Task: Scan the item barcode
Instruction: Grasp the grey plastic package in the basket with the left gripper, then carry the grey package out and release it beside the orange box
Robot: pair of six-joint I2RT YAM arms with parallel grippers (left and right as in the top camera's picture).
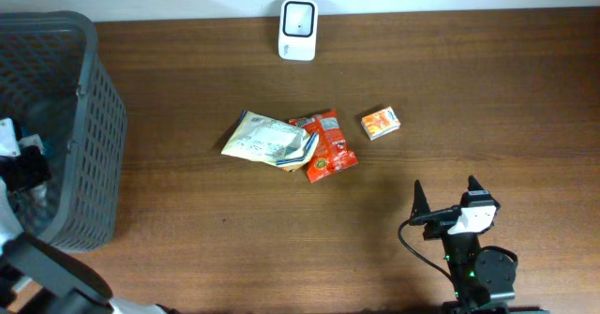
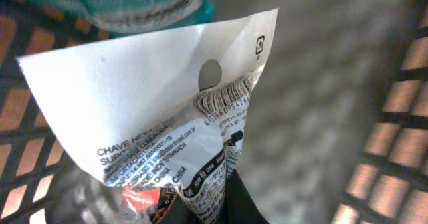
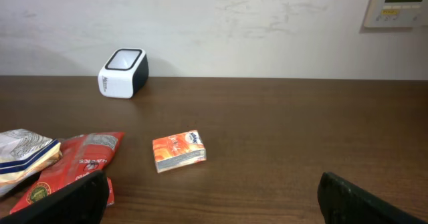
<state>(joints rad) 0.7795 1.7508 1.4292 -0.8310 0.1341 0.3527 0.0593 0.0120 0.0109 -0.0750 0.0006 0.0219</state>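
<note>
Closest in, the left fingers (image 2: 234,207) sit deep inside the grey basket (image 1: 94,117) at the left end of the table (image 1: 487,80). They are pinched on the lower edge of a white packet (image 2: 134,110), which stands up and fans out above them. Its barcode (image 2: 224,98) faces the left wrist camera, just below a round hang hole, with black print running down the crumpled part. Behind the packet lies a teal-labelled item (image 2: 134,3), blurred, against the basket mesh.

On the near right side of the table, the right fingers (image 3: 67,198) are spread wide apart and hold nothing, hovering above bare wood.

Farther out, in the middle of the table, a cream bag (image 1: 267,141) lies overlapping a red snack packet (image 1: 326,145). A small orange box (image 1: 381,123) lies just to their right, apart from both.

Farthest away, the white scanner (image 1: 298,17) stands at the back edge of the table by the wall, well apart from the basket and the white packet.
</note>
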